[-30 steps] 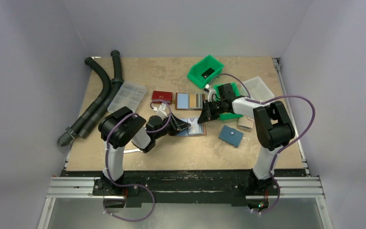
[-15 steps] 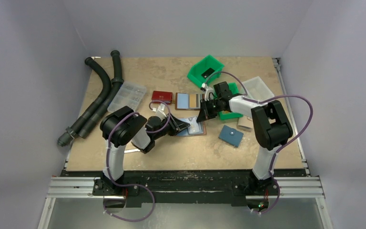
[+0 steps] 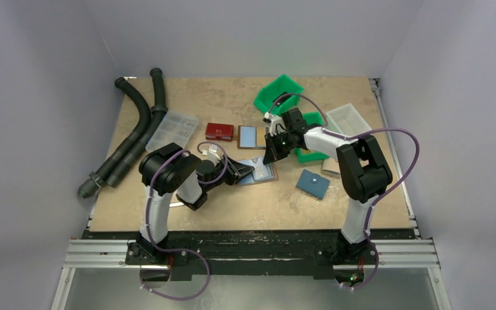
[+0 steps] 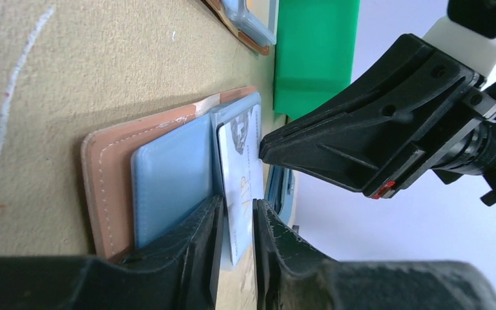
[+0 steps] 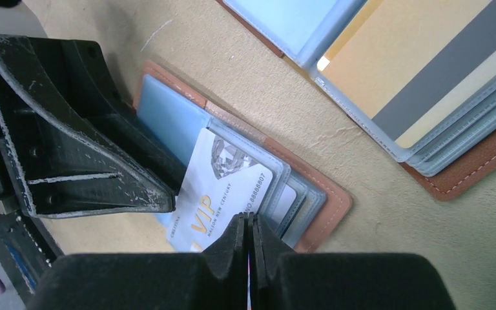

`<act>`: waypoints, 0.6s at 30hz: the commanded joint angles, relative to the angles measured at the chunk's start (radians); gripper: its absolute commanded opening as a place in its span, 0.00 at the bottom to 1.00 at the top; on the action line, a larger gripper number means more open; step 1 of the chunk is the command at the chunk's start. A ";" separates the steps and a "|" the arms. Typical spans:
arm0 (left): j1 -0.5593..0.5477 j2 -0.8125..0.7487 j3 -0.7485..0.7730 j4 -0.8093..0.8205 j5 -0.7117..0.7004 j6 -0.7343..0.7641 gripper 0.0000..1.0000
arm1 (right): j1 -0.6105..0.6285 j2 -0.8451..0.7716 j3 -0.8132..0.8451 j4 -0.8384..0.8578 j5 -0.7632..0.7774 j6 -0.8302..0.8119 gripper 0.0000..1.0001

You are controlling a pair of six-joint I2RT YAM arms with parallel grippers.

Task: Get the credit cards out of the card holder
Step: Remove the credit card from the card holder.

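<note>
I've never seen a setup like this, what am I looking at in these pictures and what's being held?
Two robot arms are bolted to a table. One picture looks down from above; the other two come from cameras on each wrist. On the table lie two open brown card holders, green bins, black hoses, a clear box, a red case and a blue pouch. The right hand, shut, has its tips against a white VIP card in the nearer holder. The left hand straddles that card; grip unclear.

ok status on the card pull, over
Left gripper straddling white VIP card, grip unclear. Right gripper shut, tip at that card. Card still almost wholly in card holder. Nothing else in the way.
</note>
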 commanded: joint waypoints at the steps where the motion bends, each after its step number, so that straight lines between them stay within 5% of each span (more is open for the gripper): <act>1: -0.006 -0.086 0.020 -0.234 -0.020 0.108 0.27 | 0.074 0.066 -0.021 -0.061 -0.007 -0.051 0.00; 5: -0.008 -0.148 0.058 -0.434 -0.062 0.180 0.27 | 0.078 0.070 -0.014 -0.075 -0.049 -0.081 0.00; 9: -0.010 -0.159 0.062 -0.461 -0.079 0.181 0.24 | 0.088 0.071 -0.011 -0.089 -0.074 -0.101 0.00; 18: -0.008 -0.082 0.019 -0.091 -0.014 0.060 0.04 | 0.097 0.092 -0.001 -0.103 -0.113 -0.094 0.00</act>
